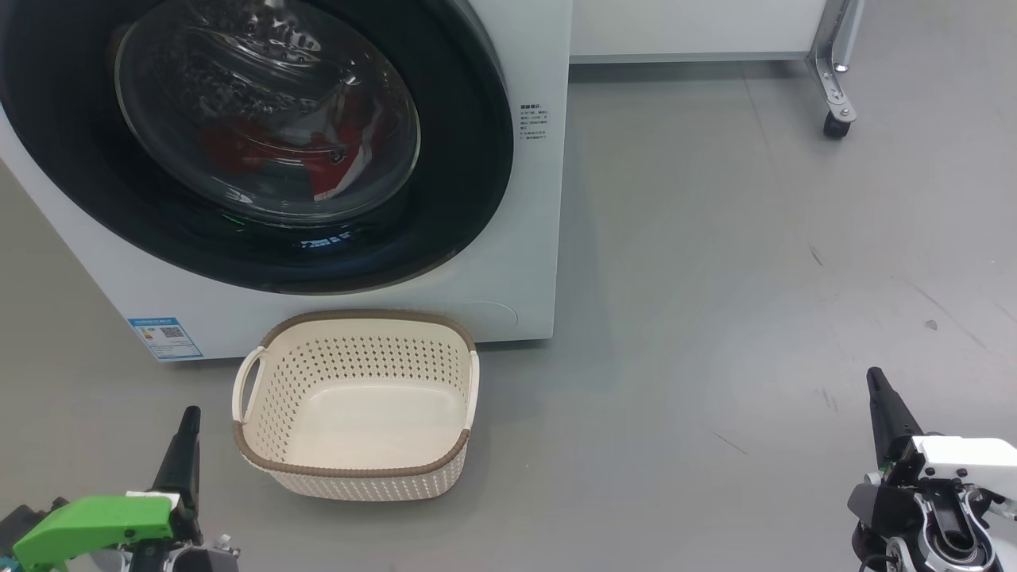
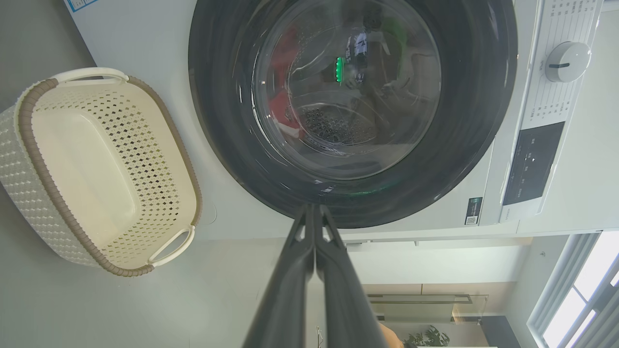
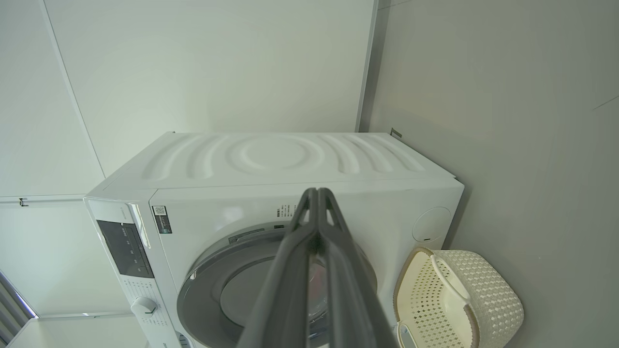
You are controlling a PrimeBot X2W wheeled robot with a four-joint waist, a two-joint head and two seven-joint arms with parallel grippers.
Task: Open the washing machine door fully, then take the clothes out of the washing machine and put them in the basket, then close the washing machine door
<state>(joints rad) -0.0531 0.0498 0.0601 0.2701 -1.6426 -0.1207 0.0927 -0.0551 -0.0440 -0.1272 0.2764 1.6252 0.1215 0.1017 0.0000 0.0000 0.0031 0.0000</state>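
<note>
Since the washing machine door sits flush against the front of the washing machine, I judge that nothing of the task is done yet. The door has to be swung fully open, the load moved across, and the door shut again.

Through the glass bowl I see the clothes, red with a patch of white, lying low in the drum. The basket stands on the floor just in front of the machine, below the door, and it is empty.

My left tool hangs low near the basket's left handle, fingers pressed together and holding nothing. My right tool is well off to the right over bare floor, likewise together and empty.

Farther out, a blue sticker marks the machine's lower left corner. A castor leg of some white unit stands behind to the right, well apart from everything.

Nothing blocks the door itself. I reckon the basket, so close beneath it, is what to watch when the door swings and an arm reaches in.
</note>
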